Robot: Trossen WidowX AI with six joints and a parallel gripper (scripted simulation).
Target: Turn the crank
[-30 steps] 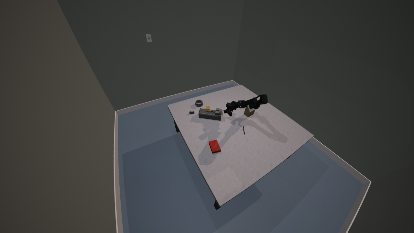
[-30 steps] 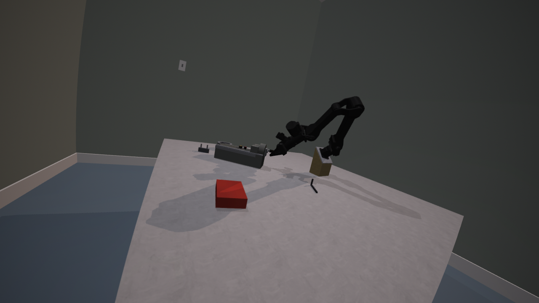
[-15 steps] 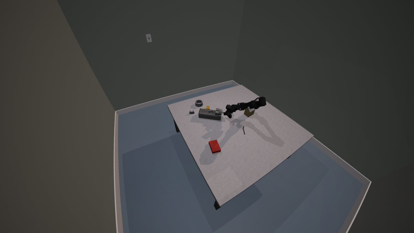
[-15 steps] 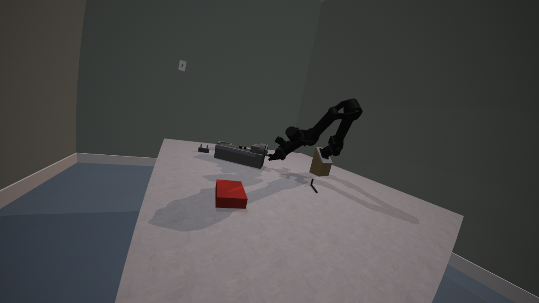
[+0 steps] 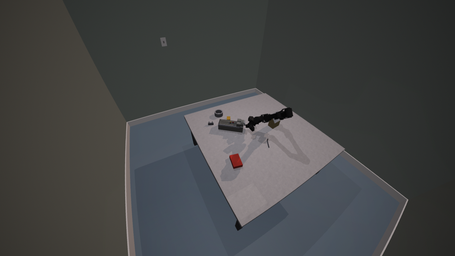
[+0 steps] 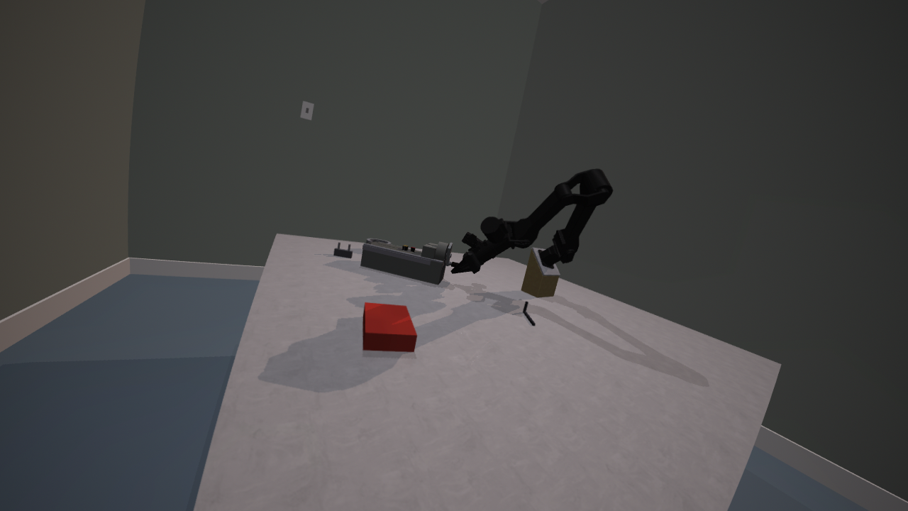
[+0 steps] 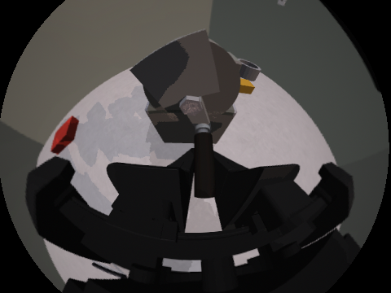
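The grey machine (image 5: pixel 230 128) (image 6: pixel 403 265) (image 7: pixel 179 132) stands on the table, its crank end facing the arm. My gripper (image 5: pixel 246 126) (image 6: pixel 453 270) (image 7: pixel 200 152) is shut on the dark crank handle (image 7: pixel 204 156), which stands lengthwise between the fingers. The pale crank arm (image 7: pixel 195 107) runs from the handle up to the left, in front of the round crank wheel (image 7: pixel 229 77). The brass marks (image 6: pixel 406 248) are tiny on the machine's top. In the wrist view the wheel end hides the slide and marks. The red pointer's position cannot be made out.
A red box (image 5: pixel 236 161) (image 6: pixel 388 327) (image 7: pixel 65 134), a grey ring (image 5: pixel 218 115) (image 7: pixel 249 75), a yellow block (image 5: pixel 228 117) (image 7: pixel 246 86), a two-pinned block (image 5: pixel 210 123) (image 6: pixel 342 253) and a black bent key (image 5: pixel 268 143) (image 6: pixel 529 318) lie around. The arm stands on a wooden pedestal (image 5: pixel 273 124) (image 6: pixel 539 282).
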